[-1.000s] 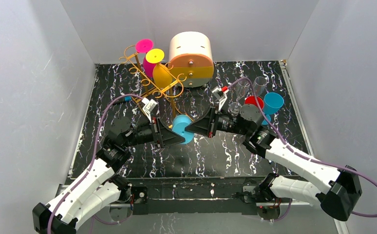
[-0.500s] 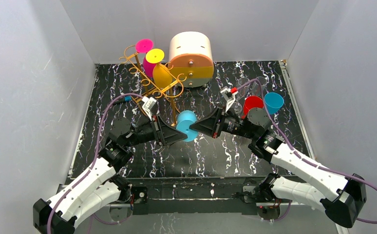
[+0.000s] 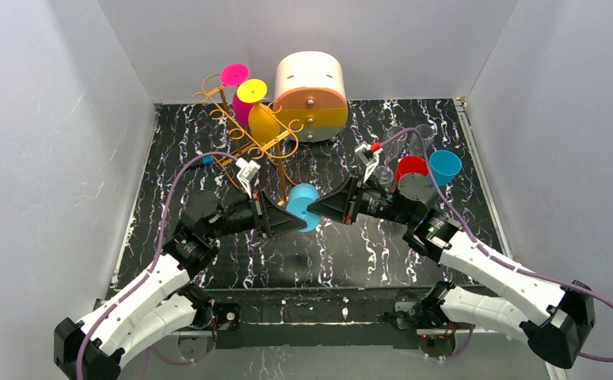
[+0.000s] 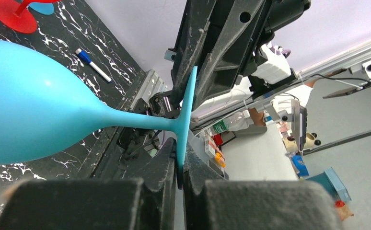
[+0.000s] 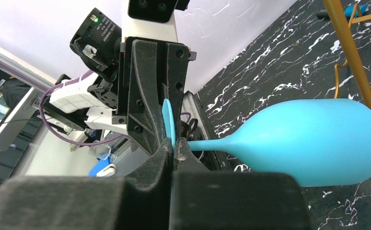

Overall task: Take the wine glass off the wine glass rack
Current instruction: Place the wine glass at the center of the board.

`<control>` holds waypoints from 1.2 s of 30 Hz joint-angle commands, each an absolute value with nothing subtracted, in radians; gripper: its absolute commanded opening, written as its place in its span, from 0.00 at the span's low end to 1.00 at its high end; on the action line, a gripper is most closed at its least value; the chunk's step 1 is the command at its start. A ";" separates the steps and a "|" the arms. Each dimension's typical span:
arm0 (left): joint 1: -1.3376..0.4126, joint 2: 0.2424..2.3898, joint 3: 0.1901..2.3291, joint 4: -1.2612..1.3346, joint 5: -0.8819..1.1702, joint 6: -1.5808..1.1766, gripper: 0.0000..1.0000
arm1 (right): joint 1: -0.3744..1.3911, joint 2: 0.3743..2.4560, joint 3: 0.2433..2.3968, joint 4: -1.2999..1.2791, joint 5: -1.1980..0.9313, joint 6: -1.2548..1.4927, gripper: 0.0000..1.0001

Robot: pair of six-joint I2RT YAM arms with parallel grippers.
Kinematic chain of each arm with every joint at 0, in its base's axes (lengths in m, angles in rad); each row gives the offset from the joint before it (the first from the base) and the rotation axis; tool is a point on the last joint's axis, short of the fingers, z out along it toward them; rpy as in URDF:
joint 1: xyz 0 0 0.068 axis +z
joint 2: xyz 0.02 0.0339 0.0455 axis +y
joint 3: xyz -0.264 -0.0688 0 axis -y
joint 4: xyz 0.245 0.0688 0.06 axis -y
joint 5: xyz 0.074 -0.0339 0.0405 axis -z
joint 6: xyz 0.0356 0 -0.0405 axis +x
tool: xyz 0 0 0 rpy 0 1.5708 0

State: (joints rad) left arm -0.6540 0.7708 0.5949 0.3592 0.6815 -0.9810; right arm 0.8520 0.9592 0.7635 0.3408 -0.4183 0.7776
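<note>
Top view: the left arm (image 3: 169, 269) is reaching toward 2 o'clock and the right arm (image 3: 477, 261) toward 10 o'clock, their tips meeting above mid-desk (image 3: 367, 245). The left claw (image 3: 298, 224) and right claw (image 3: 313, 211) are both clamping the foot of the blue wine glass (image 3: 299, 198). The glass is tilted with its foot up, off the wine glass rack (image 3: 249, 149) standing at 11 o'clock. Half a second ago the left claw was standing apart; now it is pinching. White walls (image 3: 50, 158) are enclosing the black marbled surface.

Left wrist view: its fingers (image 4: 164, 158) are squeezing the foot's rim, with the right claw gripping the opposite edge.

Right wrist view: its fingers are pressing the same disc.
</note>
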 commanded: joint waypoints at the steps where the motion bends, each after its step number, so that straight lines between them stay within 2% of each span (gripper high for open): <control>1: -0.664 0.752 0.611 0.348 0.769 -0.891 0.00 | 0.855 0.898 0.854 0.210 -0.318 0.667 0.24; 6: -0.663 0.669 0.617 0.211 0.804 -0.696 0.00 | 0.856 0.837 0.913 0.036 -0.066 0.590 0.33; 8: -0.663 0.656 0.626 0.155 0.834 -0.630 0.00 | 0.855 0.824 0.925 0.005 -0.023 0.580 0.39; 10: -0.664 0.655 0.644 0.106 0.857 -0.567 0.00 | 0.855 0.830 0.949 -0.044 -0.008 0.573 0.49; 14: -0.664 0.655 0.657 0.033 0.910 -0.466 0.00 | 0.826 0.908 1.044 -0.266 0.143 0.621 0.54; 16: -0.664 0.651 0.660 -0.009 0.962 -0.390 0.00 | 0.755 0.927 1.031 -0.243 0.035 0.639 0.56; 20: -0.664 0.613 0.656 -0.072 0.980 -0.249 0.00 | 0.604 0.983 0.999 -0.124 -0.370 0.696 0.67; 23: -0.664 0.582 0.658 -0.099 0.983 -0.169 0.00 | 0.554 1.019 0.995 -0.100 -0.534 0.712 0.77; 26: -0.664 0.552 0.654 -0.135 0.996 -0.066 0.00 | 0.537 1.045 0.986 -0.051 -0.679 0.739 0.82; 31: -0.664 0.534 0.656 -0.194 1.048 0.107 0.00 | 0.536 1.082 0.942 0.116 -0.808 0.845 0.86; 36: -0.664 0.585 0.673 -0.226 1.116 0.156 0.00 | 0.536 1.106 0.888 0.316 -0.852 0.956 0.86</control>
